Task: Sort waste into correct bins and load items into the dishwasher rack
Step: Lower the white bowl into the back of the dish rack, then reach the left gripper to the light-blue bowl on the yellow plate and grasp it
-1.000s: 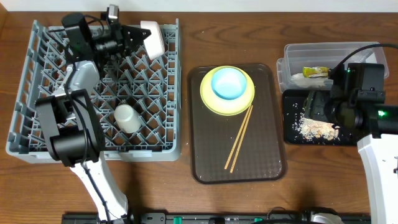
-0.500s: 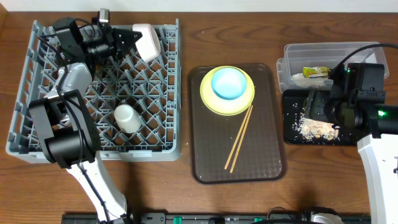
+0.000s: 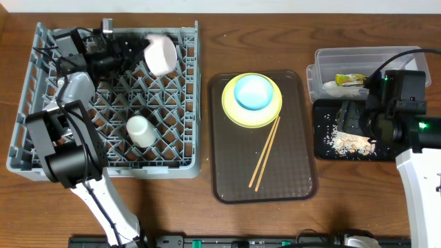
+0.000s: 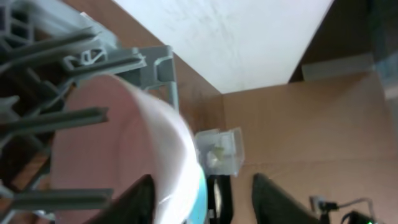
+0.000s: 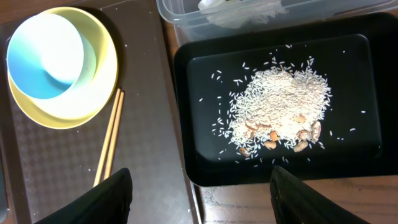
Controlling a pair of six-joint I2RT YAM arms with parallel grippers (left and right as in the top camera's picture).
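The pinkish-white bowl [image 3: 160, 55] [image 4: 112, 143] stands on edge among the pegs at the far side of the grey dishwasher rack [image 3: 41, 138]. My left gripper [image 3: 131, 48] [image 4: 205, 202] is open right beside it, the bowl's rim close to one finger [image 4: 140, 202]. A white cup [image 3: 140, 129] sits in the rack. The blue bowl [image 3: 252, 92] rests on the yellow plate [image 3: 238, 114], chopsticks [image 3: 265, 153] beside them. My right gripper [image 5: 200, 193] hangs open and empty over the black tray [image 5: 199, 155], which holds food leftovers [image 5: 280, 106]. The clear tub [image 3: 331, 58] holds the wrapper [image 3: 350, 80] and a white scrap [image 5: 236, 15].
The brown serving tray [image 3: 234, 186] lies between the rack and the bins, carrying the plate, blue bowl and chopsticks. The right arm's body [image 3: 400, 103] covers the right part of both bins. Bare wooden table [image 3: 207, 213] runs along the near edge.
The left gripper has opened, leaving the pinkish-white bowl on edge in the rack. The right arm has not moved.
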